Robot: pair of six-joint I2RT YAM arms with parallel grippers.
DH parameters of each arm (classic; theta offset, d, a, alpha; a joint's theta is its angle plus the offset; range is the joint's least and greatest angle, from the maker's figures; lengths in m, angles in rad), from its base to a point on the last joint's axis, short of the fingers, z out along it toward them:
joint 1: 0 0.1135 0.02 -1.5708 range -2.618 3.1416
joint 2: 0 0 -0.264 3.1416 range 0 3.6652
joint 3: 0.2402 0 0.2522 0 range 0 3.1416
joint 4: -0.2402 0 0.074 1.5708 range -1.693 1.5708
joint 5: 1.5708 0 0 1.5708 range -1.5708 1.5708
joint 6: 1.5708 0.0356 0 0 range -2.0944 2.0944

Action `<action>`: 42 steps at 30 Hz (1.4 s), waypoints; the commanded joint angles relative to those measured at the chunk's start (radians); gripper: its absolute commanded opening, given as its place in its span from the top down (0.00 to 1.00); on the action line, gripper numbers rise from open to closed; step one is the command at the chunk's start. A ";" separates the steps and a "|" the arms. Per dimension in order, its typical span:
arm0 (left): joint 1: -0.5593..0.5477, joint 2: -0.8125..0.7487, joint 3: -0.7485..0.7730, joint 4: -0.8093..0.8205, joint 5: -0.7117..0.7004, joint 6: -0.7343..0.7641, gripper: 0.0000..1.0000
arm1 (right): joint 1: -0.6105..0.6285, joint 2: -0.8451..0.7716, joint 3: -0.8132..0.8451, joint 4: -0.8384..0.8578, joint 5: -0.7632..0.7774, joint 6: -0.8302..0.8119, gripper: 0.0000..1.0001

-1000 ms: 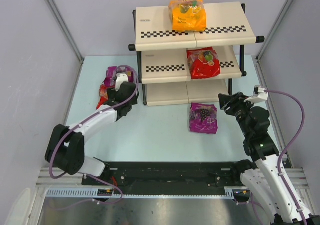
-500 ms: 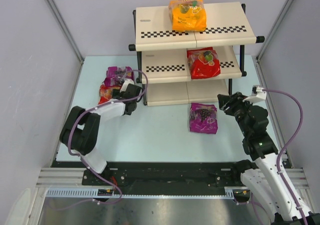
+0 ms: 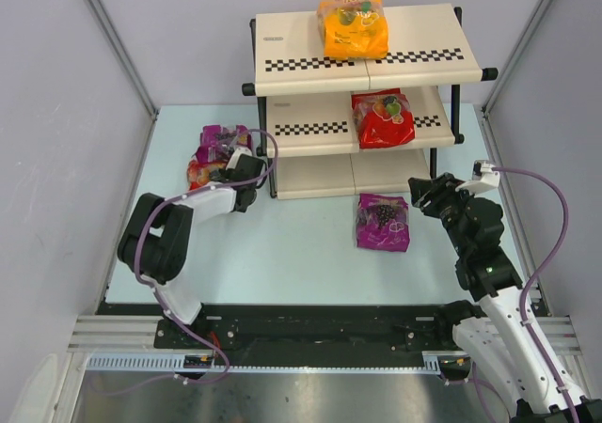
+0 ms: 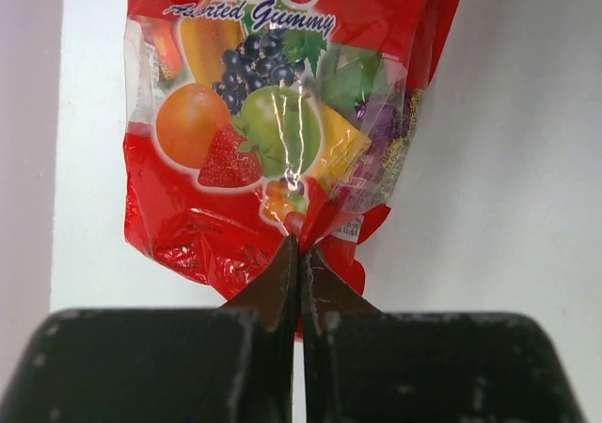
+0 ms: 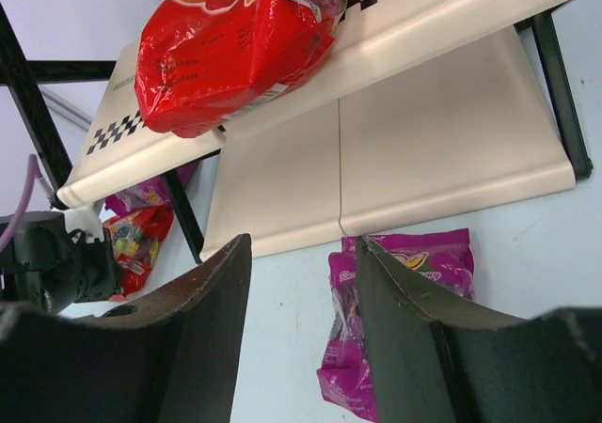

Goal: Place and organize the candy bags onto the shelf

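My left gripper [image 4: 299,246] is shut, and its tips pinch the lower edge of a red candy bag [image 4: 263,113] lying on the table left of the shelf [image 3: 310,47]. From above, that left gripper [image 3: 237,171] lies low beside the red bag [image 3: 198,171], with a purple bag [image 3: 221,141] just behind it. An orange bag [image 3: 353,28] lies on the top board and another red bag [image 3: 382,117] on the middle board. A second purple bag [image 3: 383,221] lies on the table before the lowest board. My right gripper [image 5: 301,244] hovers open to its right, holding nothing.
The shelf's black frame post [image 3: 273,174] stands close to the right of my left gripper. The lowest board [image 5: 423,150] is bare. Grey walls enclose the table on the left, back and right. Purple cables loop off both wrists.
My left gripper has shut on the red bag's edge, and the left arm has folded in with its elbow drawn toward the bag. The right arm has barely moved.
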 commanded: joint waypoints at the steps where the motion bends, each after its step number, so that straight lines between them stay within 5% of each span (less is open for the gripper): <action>1: -0.035 -0.118 -0.026 -0.028 0.072 -0.086 1.00 | 0.007 -0.012 0.003 0.023 -0.009 -0.004 0.47; 7: -0.116 -0.340 -0.120 -0.127 0.154 -0.238 1.00 | 0.019 -0.044 0.003 0.007 -0.009 0.002 0.47; 16: -0.458 -0.553 -0.246 -0.215 0.210 -0.543 1.00 | 0.024 -0.109 0.003 -0.072 -0.004 0.009 0.47; 27: -0.857 -0.382 -0.177 -0.136 0.158 -0.848 0.98 | 0.028 -0.195 0.003 -0.206 0.000 0.003 0.47; 30: -0.914 -0.302 -0.091 -0.071 0.174 -0.831 0.63 | 0.030 -0.213 0.003 -0.243 0.000 0.006 0.46; 31: -0.940 -0.291 -0.042 -0.066 0.167 -0.814 0.39 | 0.032 -0.218 0.003 -0.265 -0.001 0.006 0.46; 32: -0.952 -0.281 -0.021 -0.072 0.155 -0.809 0.31 | 0.032 -0.222 0.003 -0.276 -0.004 0.009 0.45; 34: -0.974 -0.282 0.012 -0.094 0.119 -0.796 0.20 | 0.039 -0.239 0.000 -0.310 -0.011 0.016 0.39; 42: -0.976 -0.584 -0.157 -0.129 0.018 -0.792 0.14 | 0.073 -0.302 -0.052 -0.352 -0.007 0.087 0.31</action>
